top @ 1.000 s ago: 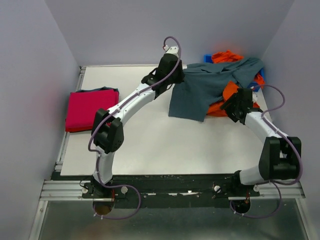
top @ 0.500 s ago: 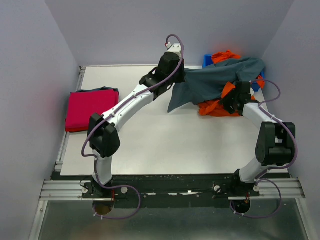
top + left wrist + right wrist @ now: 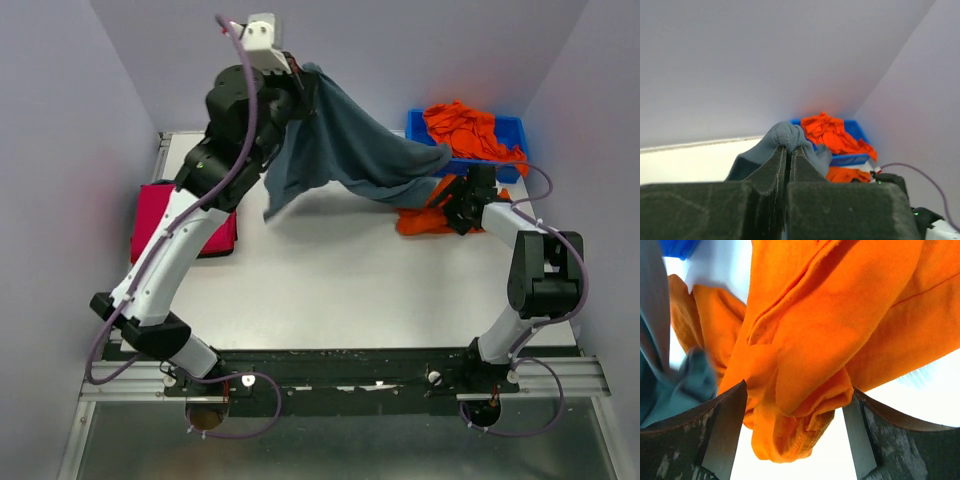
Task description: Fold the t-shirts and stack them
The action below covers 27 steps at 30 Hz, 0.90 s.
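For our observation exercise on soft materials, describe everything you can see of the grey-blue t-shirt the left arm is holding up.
The slate grey-blue t-shirt is soft, plain cotton-like cloth, unfolded and creased. The left fingers, shut, pinch a bunched fold, holding it high above the table. It drapes down rightwards; its low end meets the crumpled orange t-shirt by the blue bin. One loose corner hangs free.

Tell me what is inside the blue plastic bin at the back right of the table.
Crumpled bright orange cotton t-shirt fabric fills the blue plastic bin. It covers the bin's floor, so anything beneath it cannot be seen.
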Motion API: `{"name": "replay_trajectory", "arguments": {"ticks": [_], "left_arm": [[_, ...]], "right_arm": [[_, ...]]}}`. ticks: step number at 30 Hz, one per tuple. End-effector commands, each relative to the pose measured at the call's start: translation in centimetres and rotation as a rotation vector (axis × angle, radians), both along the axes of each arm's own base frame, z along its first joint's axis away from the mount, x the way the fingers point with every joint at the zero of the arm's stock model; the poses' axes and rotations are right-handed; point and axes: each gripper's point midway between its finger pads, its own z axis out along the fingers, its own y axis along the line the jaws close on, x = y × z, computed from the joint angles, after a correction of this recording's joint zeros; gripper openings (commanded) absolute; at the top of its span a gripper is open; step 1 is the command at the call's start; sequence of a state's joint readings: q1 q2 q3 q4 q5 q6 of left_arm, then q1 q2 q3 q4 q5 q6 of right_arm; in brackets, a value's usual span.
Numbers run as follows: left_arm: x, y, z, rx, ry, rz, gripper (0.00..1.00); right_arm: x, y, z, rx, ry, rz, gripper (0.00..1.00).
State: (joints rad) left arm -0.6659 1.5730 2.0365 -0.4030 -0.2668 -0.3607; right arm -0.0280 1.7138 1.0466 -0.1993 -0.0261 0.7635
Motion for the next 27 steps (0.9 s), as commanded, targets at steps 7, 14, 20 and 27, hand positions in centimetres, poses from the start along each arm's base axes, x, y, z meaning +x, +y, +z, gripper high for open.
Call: {"name": "replay_trajectory", "arguments": {"ticks": [7,14,20,27], "left_arm": [[-5.5,1.2,2.5,-0.094,-0.041,-0.133,0.0],[-7.1,-0.5,-0.5,-0.118,0.03,-0.243,0.0],[-6.9,-2.0,-9.1,-0.083,0.165,-0.255,0.0],[-6.6,-2.0,-18.0,-0.046,0.288,-0.207,0.0]], "right_arm": [[1.3,-0.4,-0.3,0.005,0.046,-0.025,1.0],[1.4,-0.6,-1.6,0.01,0.112,-0.049,0.63],[1.9,-0.1,4.0,0.007,-0.044,0.007,0.01],[-2.1,4.4,14.8,0.001,-0.302,0.251,0.01]]}}
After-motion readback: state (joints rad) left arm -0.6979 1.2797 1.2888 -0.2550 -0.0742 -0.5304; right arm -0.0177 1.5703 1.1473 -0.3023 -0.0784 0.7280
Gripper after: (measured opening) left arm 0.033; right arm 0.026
